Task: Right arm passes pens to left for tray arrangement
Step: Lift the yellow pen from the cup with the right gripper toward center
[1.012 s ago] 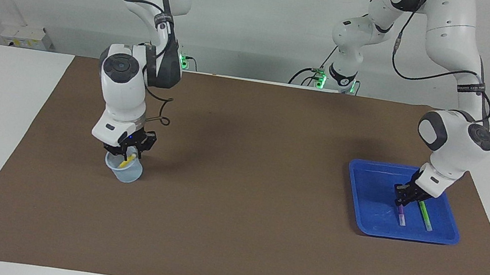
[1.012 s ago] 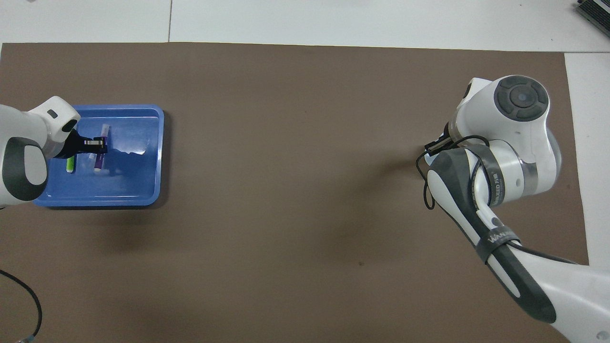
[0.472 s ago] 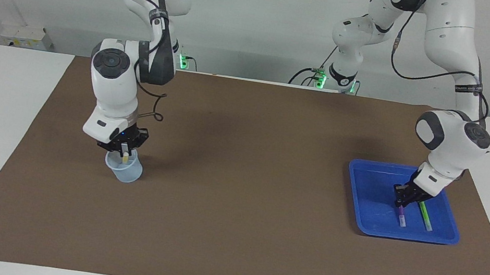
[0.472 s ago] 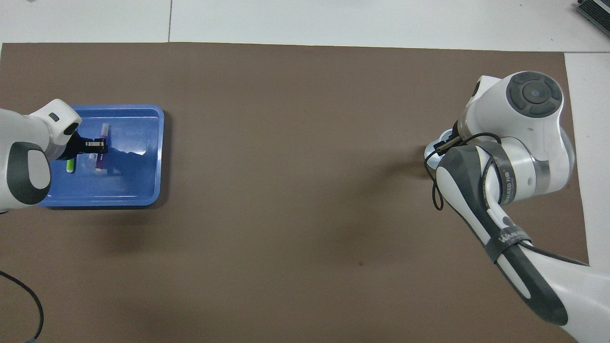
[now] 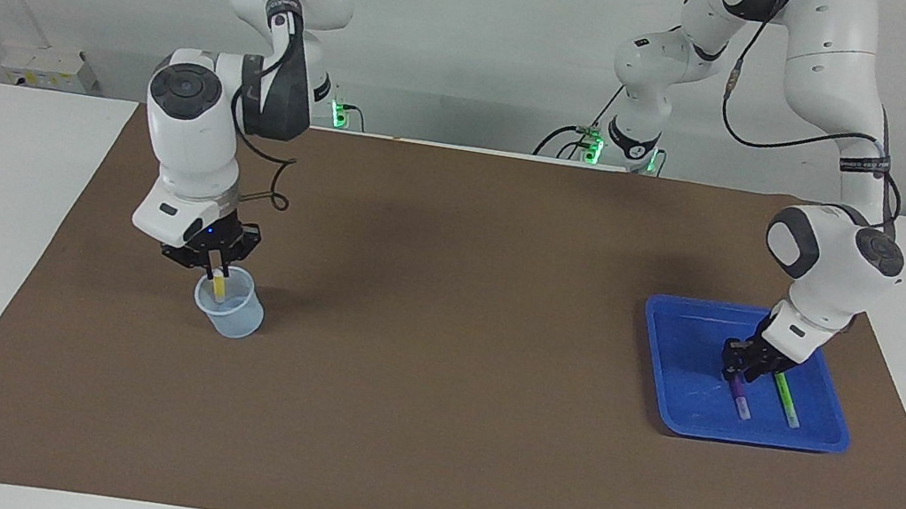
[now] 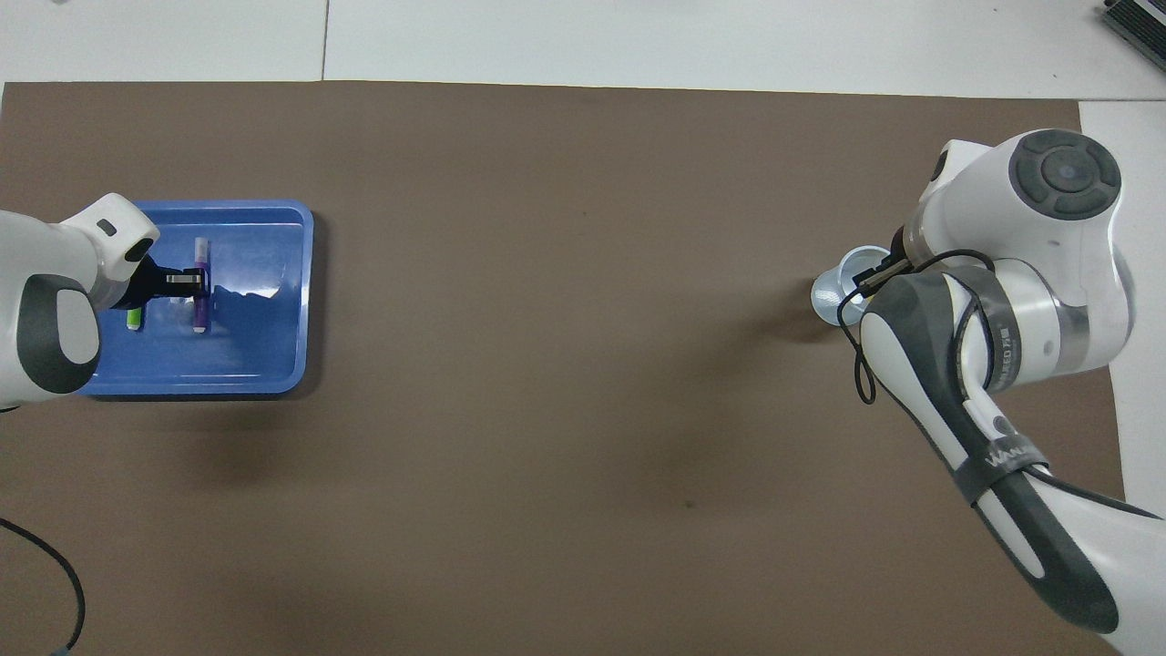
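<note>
Yellow pen (image 5: 218,288) hangs over the cup (image 5: 228,314), pinched in the closed right gripper (image 5: 215,275).

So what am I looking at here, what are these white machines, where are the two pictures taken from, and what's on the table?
These are two robot arms at one table, each ending in a two-finger end effector. One picture looks at them from across the table; the other looks down from above their own end.

On the brown mat sit a blue tray at the left arm's end and a small clear cup at the right arm's end.

The right end effector is shut on a yellow pen, whose lower end is in the cup. The left end effector is low over the tray at a purple pen, which lies in the tray beside a green pen. Whether it grips the purple pen, I cannot tell.
</note>
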`<act>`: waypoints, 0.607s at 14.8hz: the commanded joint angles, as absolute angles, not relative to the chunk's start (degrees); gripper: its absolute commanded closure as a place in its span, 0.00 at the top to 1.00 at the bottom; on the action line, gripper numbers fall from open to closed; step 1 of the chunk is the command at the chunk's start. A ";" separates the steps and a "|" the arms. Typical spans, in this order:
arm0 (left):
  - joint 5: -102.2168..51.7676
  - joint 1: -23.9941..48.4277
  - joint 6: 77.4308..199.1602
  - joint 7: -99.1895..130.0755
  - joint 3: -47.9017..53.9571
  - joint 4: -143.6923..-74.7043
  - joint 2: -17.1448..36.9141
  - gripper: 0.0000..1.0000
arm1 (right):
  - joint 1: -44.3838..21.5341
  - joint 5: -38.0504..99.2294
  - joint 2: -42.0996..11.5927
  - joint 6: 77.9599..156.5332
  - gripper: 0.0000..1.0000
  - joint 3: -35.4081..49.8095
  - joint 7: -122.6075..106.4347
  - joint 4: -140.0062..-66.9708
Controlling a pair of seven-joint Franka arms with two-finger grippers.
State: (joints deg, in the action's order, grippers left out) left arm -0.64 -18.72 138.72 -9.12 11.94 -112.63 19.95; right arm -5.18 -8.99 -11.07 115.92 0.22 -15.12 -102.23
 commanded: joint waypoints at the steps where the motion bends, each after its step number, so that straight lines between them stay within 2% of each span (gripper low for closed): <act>1: 0.53 -19.51 133.19 -8.53 12.48 -108.66 19.07 0.42 | -4.04 -4.77 -8.44 110.93 0.09 1.05 -16.26 -97.40; 6: -0.08 -18.28 123.14 -1.24 12.74 -100.91 18.02 0.42 | -4.13 3.67 -7.21 98.90 0.09 1.05 -11.98 -85.71; 7: -0.17 -18.19 122.09 1.29 13.01 -100.46 17.06 0.42 | -4.04 6.04 -7.29 96.53 0.09 1.14 -8.56 -84.48; 9: -2.18 -18.19 119.37 6.66 14.23 -100.20 14.87 0.48 | -4.57 10.70 -7.30 96.50 0.09 1.05 -2.58 -84.55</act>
State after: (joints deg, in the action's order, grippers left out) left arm -1.04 -18.46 122.62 2.13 13.45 -100.37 17.23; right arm -5.11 7.00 -5.96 97.36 0.32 -7.64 -86.04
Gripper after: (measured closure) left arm 0.555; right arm 0.806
